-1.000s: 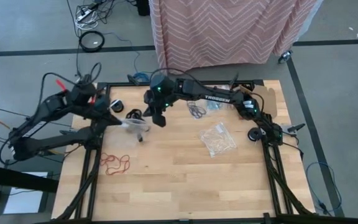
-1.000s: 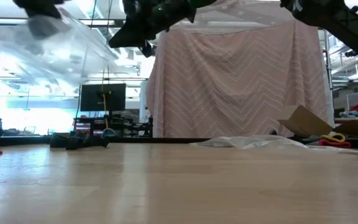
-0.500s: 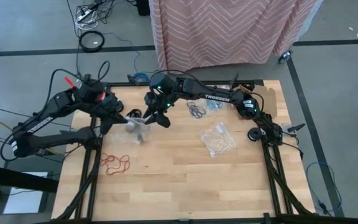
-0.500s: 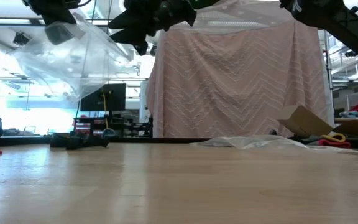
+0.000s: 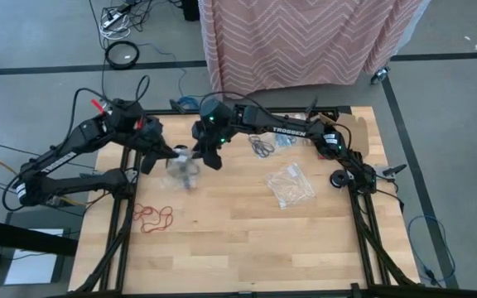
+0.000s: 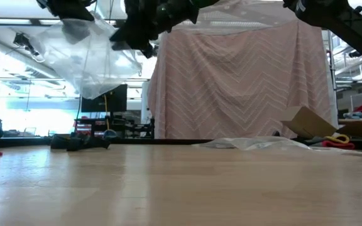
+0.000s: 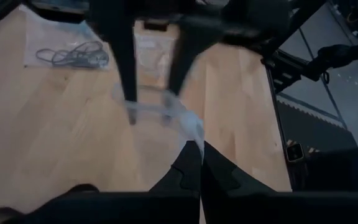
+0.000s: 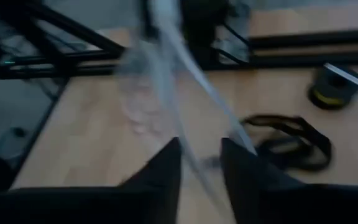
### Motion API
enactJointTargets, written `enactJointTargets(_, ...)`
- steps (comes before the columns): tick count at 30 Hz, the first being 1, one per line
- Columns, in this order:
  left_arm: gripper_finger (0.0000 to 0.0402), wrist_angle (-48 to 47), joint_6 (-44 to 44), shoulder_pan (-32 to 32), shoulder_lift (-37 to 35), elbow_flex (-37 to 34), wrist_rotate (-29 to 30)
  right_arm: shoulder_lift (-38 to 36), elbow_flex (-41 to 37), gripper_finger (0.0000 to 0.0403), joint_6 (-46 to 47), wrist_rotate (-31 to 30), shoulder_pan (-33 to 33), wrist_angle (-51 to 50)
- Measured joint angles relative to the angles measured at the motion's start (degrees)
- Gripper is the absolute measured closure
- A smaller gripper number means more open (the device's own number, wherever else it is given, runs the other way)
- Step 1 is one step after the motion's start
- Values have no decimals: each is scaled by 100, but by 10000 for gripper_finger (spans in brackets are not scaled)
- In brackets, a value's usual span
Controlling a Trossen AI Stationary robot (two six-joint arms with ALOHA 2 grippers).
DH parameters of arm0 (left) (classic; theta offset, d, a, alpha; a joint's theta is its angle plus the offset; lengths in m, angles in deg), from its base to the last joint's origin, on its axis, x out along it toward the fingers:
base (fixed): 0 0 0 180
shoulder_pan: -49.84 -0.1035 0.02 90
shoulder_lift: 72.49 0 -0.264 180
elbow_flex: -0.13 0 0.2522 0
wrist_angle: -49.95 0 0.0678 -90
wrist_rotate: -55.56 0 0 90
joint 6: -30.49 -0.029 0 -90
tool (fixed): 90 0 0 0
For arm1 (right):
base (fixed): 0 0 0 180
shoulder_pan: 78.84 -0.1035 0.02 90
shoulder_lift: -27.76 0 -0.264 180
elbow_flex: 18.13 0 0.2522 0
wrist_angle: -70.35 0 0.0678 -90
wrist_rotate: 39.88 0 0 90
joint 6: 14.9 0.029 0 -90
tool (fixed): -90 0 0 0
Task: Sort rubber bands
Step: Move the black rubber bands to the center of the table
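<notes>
Left hand (image 5: 172, 154), clenched on a clear plastic bag (image 6: 87, 53), has been brought nearer the middle of the desk (image 5: 247, 240). Right hand (image 5: 209, 157) is now parted at the bag's mouth, grasping nothing certain. Red rubber bands (image 5: 153, 218) lie unsorted by the left edge.

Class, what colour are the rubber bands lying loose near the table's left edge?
Red: the rubber bands show best in the high view.

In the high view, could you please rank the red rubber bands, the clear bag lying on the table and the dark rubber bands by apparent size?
1. Clear bag lying on the table, largest.
2. Red rubber bands, slightly smaller in spread.
3. Dark rubber bands, clearly smallest.
</notes>
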Motion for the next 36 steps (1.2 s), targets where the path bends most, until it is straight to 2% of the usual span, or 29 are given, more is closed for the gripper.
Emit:
enactJointTargets(3,401,-1,-6,0,20,0,45,6,0,383,61,-197,2,-123)
enactJointTargets(7,396,-3,-8,0,16,0,406,4,0,400,153,-481,25,-404)
enactJointTargets(11,379,-9,-15,0,7,0,1466,-53,-4,402,137,-486,90,-781)
enactJointTargets(13,367,52,-11,-16,8,0,1631,-101,-4,403,117,-486,115,-852)
enactJointTargets(19,301,657,530,-59,11,7,768,-189,-4,403,40,-411,167,-879)
enactJointTargets(28,182,663,924,-82,-31,7,453,-279,-4,403,70,-404,202,-863)
enactJointTargets(31,165,768,1041,-152,-70,7,441,-366,-2,403,70,-492,269,-897)
enactJointTargets(36,161,863,1042,-458,-140,62,446,-583,-4,403,20,-572,419,-985)
